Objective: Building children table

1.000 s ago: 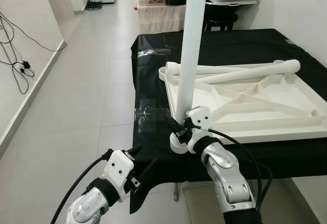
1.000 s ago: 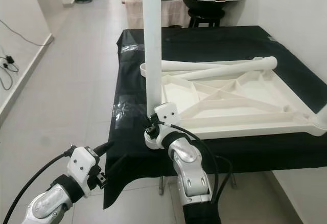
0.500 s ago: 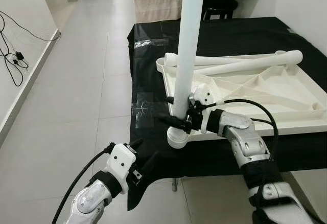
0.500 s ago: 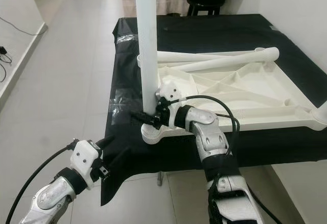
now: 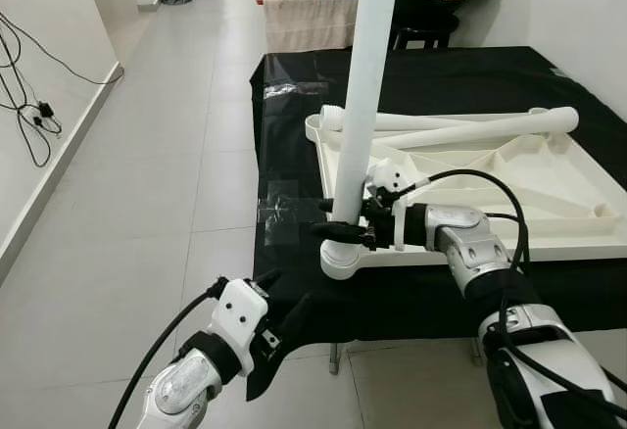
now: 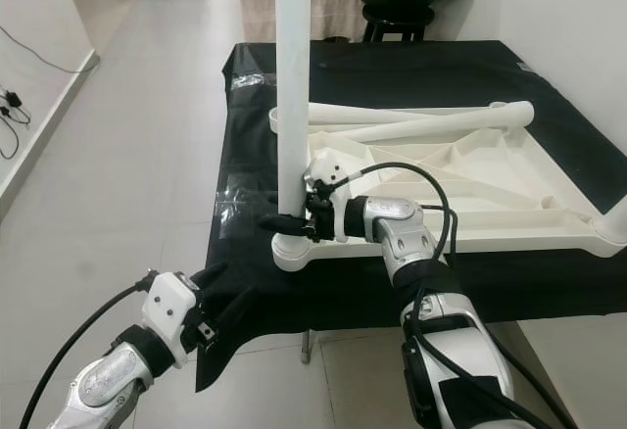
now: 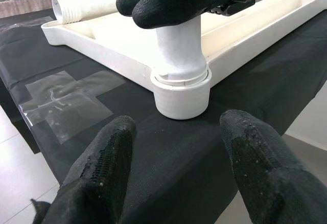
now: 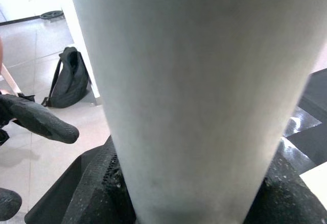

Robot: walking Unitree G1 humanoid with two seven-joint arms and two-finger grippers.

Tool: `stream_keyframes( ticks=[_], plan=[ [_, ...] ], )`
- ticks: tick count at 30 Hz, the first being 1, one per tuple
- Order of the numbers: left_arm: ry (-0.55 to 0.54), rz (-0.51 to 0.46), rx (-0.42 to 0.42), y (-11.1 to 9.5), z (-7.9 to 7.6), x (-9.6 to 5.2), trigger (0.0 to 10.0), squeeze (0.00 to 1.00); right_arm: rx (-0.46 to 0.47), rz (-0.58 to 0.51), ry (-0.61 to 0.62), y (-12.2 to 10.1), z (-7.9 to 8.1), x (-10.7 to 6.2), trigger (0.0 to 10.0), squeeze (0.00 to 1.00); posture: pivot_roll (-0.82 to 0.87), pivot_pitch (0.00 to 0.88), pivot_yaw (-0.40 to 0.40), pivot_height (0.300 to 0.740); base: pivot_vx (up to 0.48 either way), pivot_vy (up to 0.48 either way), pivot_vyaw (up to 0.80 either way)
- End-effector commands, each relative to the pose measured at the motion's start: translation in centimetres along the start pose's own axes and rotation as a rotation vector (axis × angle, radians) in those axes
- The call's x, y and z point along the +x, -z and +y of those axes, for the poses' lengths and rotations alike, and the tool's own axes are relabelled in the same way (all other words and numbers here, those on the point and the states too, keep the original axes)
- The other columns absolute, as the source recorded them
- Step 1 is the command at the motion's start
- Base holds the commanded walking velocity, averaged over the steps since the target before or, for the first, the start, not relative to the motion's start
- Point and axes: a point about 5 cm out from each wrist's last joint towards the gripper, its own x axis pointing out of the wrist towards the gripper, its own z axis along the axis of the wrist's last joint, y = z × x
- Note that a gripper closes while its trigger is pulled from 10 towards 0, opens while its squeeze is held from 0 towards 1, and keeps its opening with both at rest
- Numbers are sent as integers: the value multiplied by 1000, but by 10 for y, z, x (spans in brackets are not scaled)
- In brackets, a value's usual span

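On the black-covered table [image 5: 294,165], the upturned white tabletop [image 5: 509,189] is laid flat; its upright corner leg [image 5: 364,86] is clamped by the right gripper [image 5: 345,221]. The left gripper [image 7: 173,168] is held open just above the edge.

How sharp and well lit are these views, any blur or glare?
Left eye view: evenly lit, sharp, mild glare on the clear tape. Left wrist view: corner socket crisp, near fingers soft. Right wrist view: white table leg too close, blurred and shaded.
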Motion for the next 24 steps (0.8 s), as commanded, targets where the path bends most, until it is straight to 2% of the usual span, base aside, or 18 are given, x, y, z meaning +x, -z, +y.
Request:
stream_keyframes(
  ticks=[1, 6, 8, 9, 10, 11, 12, 13, 14, 15, 16, 17, 18, 20, 23, 24],
  plan=[
    [9, 20, -8, 5, -4, -2, 10000, 0, 37, -55, 20, 6, 0, -8, 0, 0, -7, 108, -44, 740, 0, 0, 0],
    [14, 20, -11, 5, -4, -3, 10000, 0, 21, -119, 84, 8, 3, -16, 0, 0, -11, 113, -42, 740, 0, 0, 0],
    [14, 20, -11, 5, -4, -4, 10000, 0, 16, -127, 123, 12, 8, -15, 0, 0, -17, 118, -45, 740, 0, 0, 0],
    [12, 19, -11, 4, -1, -5, 10000, 0, 111, -116, 452, 37, 28, 3, 0, 0, -35, 133, -37, 740, 0, 0, 0],
    [10, 19, -12, 4, 1, -7, 10000, 0, 186, -92, 731, 53, 43, 5, 0, 0, -35, 133, -37, 740, 0, 0, 0],
    [10, 19, -12, 4, 1, -7, 10000, 0, 186, -92, 731, 53, 43, 5, 0, 0, -35, 133, -37, 740, 0, 0, 0],
    [8, 19, -12, 4, 3, -7, 10000, 0, 214, -42, 837, 64, 65, 9, 0, 0, -40, 142, -24, 740, 0, 0, 0],
    [8, 19, -12, 4, 3, -7, 10000, 0, 214, -42, 837, 64, 65, 9, 0, 0, -40, 142, -24, 740, 0, 0, 0],
    [7, 20, -10, 4, 4, -8, 10000, 0, 91, -15, 866, 57, 74, 11, 0, 0, -40, 142, -24, 740, 0, 0, 0],
    [8, 23, -7, 5, 6, -8, 10000, 0, 30, -36, 768, 47, 69, 16, 0, 0, -66, 132, -4, 740, 0, 0, 0],
    [17, 24, -10, 5, 6, -7, 10000, 0, 64, -19, 780, 52, 62, 14, 0, 0, -41, 125, -18, 740, 0, 0, 0],
    [17, 24, -10, 5, 6, -7, 10000, 0, 64, -19, 780, 52, 62, 14, 0, 0, -41, 125, -18, 740, 0, 0, 0],
    [28, 25, -14, 5, 6, -5, 10000, 0, 123, 7, 802, 62, 57, 11, 0, 0, -41, 125, -18, 740, 0, 0, 0],
    [33, 28, -6, 5, 8, -5, 10000, 0, 62, -3, 778, 55, 59, 18, 0, 0, -39, 121, -15, 740, 0, 0, 0],
    [34, 28, -3, 5, 9, -5, 10000, 0, 43, -9, 771, 52, 60, 19, 0, 0, -44, 122, -13, 740, 0, 0, 0],
    [18, 27, -4, 5, 9, -5, 10000, 0, 44, -11, 774, 51, 60, 20, 4863, 0, -37, 122, -16, 740, 0, 0, 0]
  ],
)
